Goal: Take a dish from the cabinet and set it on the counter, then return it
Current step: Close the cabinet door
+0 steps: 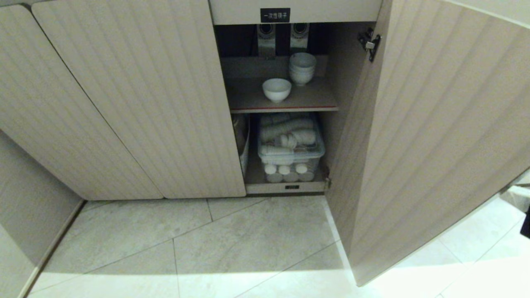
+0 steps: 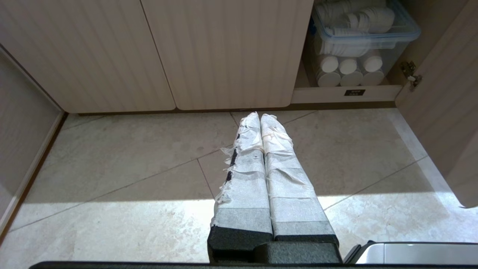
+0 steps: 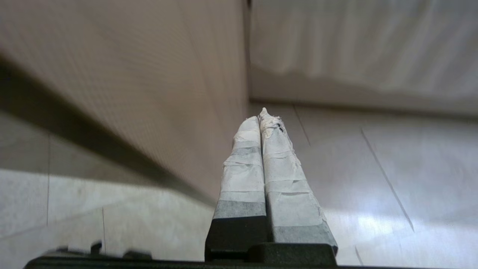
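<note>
Head view: cabinet [image 1: 414, 124] door open, dish [image 1: 276, 90] sits on the red-edged shelf [image 1: 248, 101] beside the bowl stack [image 1: 302, 68]; nothing taken yet, only my right gripper visible, at the right edge. Left wrist: my left gripper [image 2: 260, 116] fingers pressed together, empty, over floor. Right wrist: my right gripper [image 3: 261, 116] fingers together, empty, beside the door, dish unseen.

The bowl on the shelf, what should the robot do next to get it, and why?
Probably bring the right end effector round the open door toward the bowl and open it. It is shut, empty, outside the door; the bowl sits alone near the shelf's front.
</note>
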### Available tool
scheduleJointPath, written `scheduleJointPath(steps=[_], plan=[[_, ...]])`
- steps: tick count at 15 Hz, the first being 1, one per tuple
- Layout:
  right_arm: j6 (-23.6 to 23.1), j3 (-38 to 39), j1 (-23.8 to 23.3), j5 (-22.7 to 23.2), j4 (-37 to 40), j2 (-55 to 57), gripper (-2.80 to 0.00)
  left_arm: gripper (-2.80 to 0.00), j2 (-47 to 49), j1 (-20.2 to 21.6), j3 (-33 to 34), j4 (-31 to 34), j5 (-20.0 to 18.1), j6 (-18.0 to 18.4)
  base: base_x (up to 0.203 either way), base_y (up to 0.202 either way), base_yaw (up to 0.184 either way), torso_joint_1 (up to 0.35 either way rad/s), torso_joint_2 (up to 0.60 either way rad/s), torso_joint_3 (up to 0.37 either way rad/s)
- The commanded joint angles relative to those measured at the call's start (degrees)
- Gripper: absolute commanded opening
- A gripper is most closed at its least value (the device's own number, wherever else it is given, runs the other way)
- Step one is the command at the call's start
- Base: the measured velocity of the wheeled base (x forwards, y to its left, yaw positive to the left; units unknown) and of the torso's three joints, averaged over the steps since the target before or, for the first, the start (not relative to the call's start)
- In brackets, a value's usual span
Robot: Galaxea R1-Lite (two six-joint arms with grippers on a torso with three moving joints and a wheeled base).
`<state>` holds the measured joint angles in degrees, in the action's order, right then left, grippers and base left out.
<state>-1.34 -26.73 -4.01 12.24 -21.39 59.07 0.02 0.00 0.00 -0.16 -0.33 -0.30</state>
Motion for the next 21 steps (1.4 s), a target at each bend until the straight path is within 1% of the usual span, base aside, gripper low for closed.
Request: scheduleJointPath(steps=[1,2,4,5,7,9,12,13,15,17,19,21], plan=[[0.07,0.45,0.13,2.62,-6.05,2.67,-2.8,-2.8,-0.02,0.0,0.0,-0.02,-0.02,-0.05,0.0,0.0,0.0,0.0,0.0,0.0],[0.71,0.6,0.14,4.76,-6.75,2.58,-2.8,-2.8,-0.02,0.0,0.0,-0.02,-0.02,-0.05,0.0,0.0,0.0,0.0,0.0,0.0],[4.77,0.89,0.23,9.74,-8.91,2.44,-2.8,-2.8,-0.02,0.0,0.0,-0.02,-0.02,-0.05,0.0,0.0,0.0,0.0,0.0,0.0],[5.95,1.19,0.25,12.19,-10.19,2.45,-2.8,-2.8,-0.02,0.0,0.0,-0.02,-0.02,-0.05,0.0,0.0,0.0,0.0,0.0,0.0],[9.66,2.29,0.37,17.09,-14.18,2.64,-2.8,-2.8,-0.02,0.0,0.0,-0.02,-0.02,-0.05,0.0,0.0,0.0,0.0,0.0,0.0],[13.65,3.3,1.07,20.01,-17.98,3.04,-2.8,-2.8,-0.02,0.0,0.0,-0.02,-0.02,-0.05,0.0,0.0,0.0,0.0,0.0,0.0],[17.63,3.87,4.36,20.28,-19.92,3.16,-2.8,-2.8,-0.02,0.0,0.0,-0.02,-0.02,-0.05,0.0,0.0,0.0,0.0,0.0,0.0],[18.01,4.08,5.66,20.28,-20.21,3.66,-2.8,-2.8,-0.02,0.0,0.0,-0.02,-0.02,-0.05,0.0,0.0,0.0,0.0,0.0,0.0],[18.11,4.53,8.32,20.21,-20.98,4.35,-2.8,-2.8,-0.02,0.0,0.0,-0.02,-0.02,-0.05,0.0,0.0,0.0,0.0,0.0,0.0],[18.06,4.37,9.91,20.19,-22.06,5.93,-2.8,-2.8,-0.02,0.0,0.0,-0.02,-0.02,-0.05,0.0,0.0,0.0,0.0,0.0,0.0],[18.06,4.05,11.89,20.15,-24.09,8.13,-2.8,-2.8,-0.02,0.0,0.0,-0.02,-0.02,-0.05,0.0,0.0,0.0,0.0,0.0,0.0],[18.12,3.86,15.03,20.0,-26.96,10.67,-2.8,-2.8,-0.02,0.0,0.0,-0.02,-0.02,-0.05,0.0,0.0,0.0,0.0,0.0,0.0]])
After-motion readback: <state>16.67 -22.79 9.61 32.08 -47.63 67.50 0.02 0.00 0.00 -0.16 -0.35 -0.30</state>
